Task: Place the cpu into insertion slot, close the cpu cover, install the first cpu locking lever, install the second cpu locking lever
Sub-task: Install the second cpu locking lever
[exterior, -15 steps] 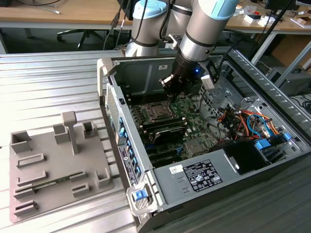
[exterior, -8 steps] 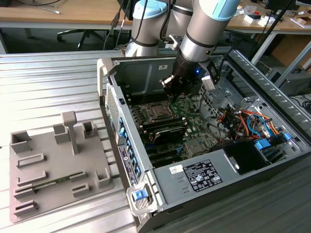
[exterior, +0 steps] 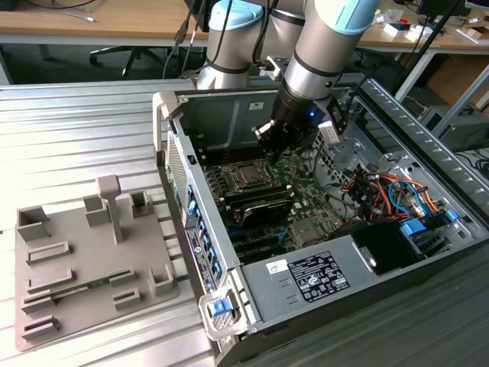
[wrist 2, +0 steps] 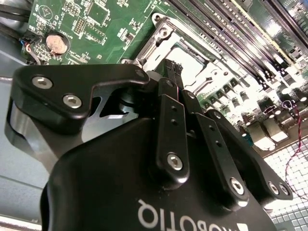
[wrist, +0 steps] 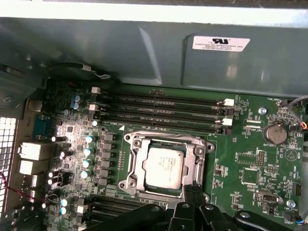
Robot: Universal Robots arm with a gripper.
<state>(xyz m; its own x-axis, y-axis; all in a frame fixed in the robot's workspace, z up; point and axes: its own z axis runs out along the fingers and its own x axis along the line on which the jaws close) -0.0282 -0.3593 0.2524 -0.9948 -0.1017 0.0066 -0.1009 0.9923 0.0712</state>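
Note:
The cpu (wrist: pixel 164 167) lies flat in the socket on the green motherboard, its grey metal top showing. The cpu cover (wrist: pixel 136 166), a silver frame, lies down flat around it. My gripper (wrist: pixel 192 191) hovers at one edge of the socket, fingers shut together with nothing between them. In the second wrist view the black fingers (wrist 2: pixel 169 91) point down at the socket edge beside the cpu (wrist 2: pixel 189 61) and the cover (wrist 2: pixel 159 43). In the exterior view the gripper (exterior: pixel 264 134) hangs inside the open computer case just above the socket (exterior: pixel 248 177). I cannot tell how the locking levers stand.
Long memory slots (wrist: pixel 163 113) run beside the socket, near the case wall (wrist: pixel 144 53). A coin battery (wrist: pixel 276 133) sits on the board. Coloured cables (exterior: pixel 382 191) fill the case at the exterior view's right. A grey fixture tray (exterior: pixel 84 260) lies outside the case at the exterior view's left.

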